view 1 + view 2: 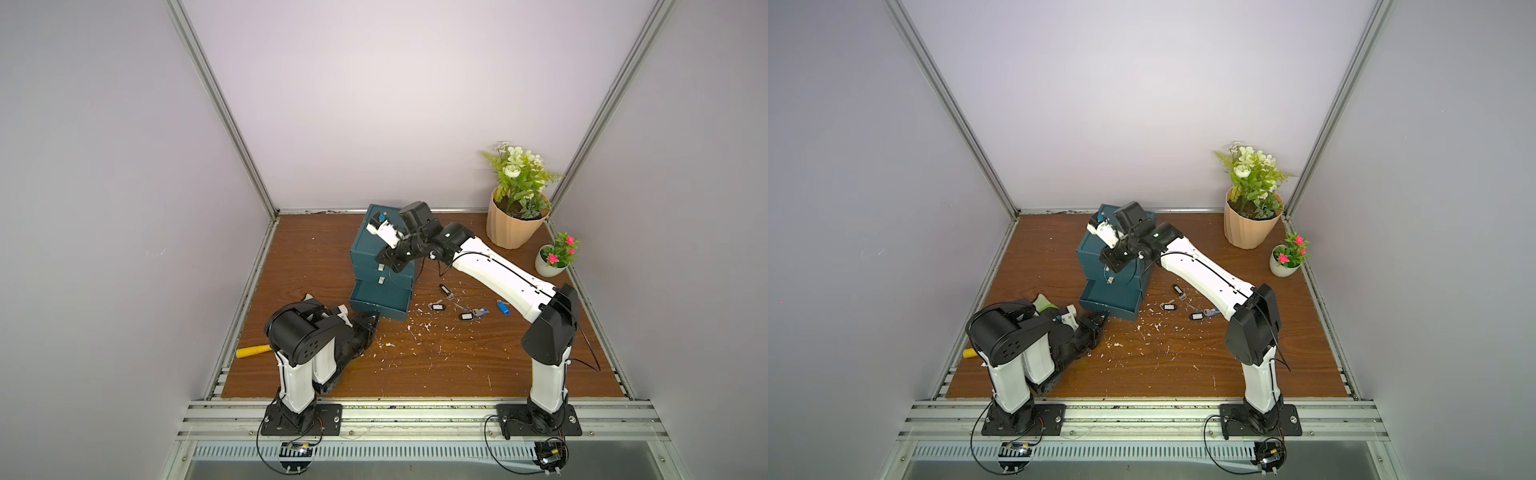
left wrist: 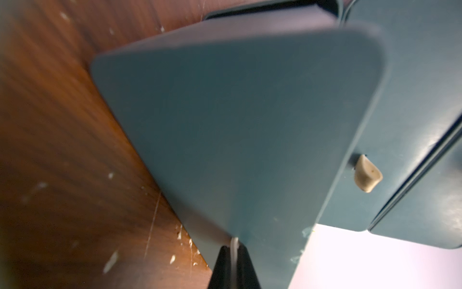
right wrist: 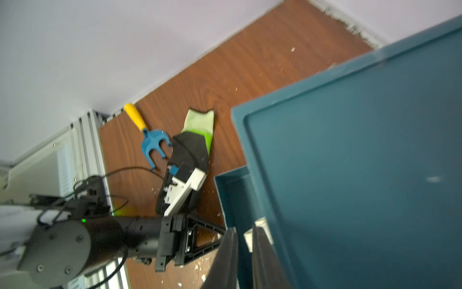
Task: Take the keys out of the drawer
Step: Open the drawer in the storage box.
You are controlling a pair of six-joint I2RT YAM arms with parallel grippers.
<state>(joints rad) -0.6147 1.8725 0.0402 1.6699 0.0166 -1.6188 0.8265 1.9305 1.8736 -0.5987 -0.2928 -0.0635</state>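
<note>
— Brown wooden table [image 1: 457,365] between pale lilac walls [image 1: 374,104], strewn with white flecks [image 1: 427,327]. Where are the keys [image 1: 437,307]?

— Out on the table, to the right of the teal drawer chest [image 1: 365,249] and clear of it. They lie in a loose cluster, mostly on black tags, with one blue tag [image 1: 503,307] nearest the right arm [image 1: 494,274]. Both grippers are well apart from them.

— What about the left gripper [image 2: 233,252]?

— It sits low at the front wall of the pulled-out bottom drawer [image 1: 378,311]. Its fingers [image 2: 222,267] are pressed together, with a thin white tab [image 2: 234,246] pinched between the tips.

— And the right gripper [image 3: 245,240]?

— It reaches over the chest to its front, above the open drawer. Its fingers [image 3: 228,252] stand a narrow gap apart, and nothing sits in that gap.

— Anything else nearby?

— A blue garden fork [image 3: 150,140] with a yellow handle and a green glove [image 3: 200,122] lie beside the left arm [image 1: 299,332]. Two flower pots [image 1: 515,224] stand in the far right corner.
</note>
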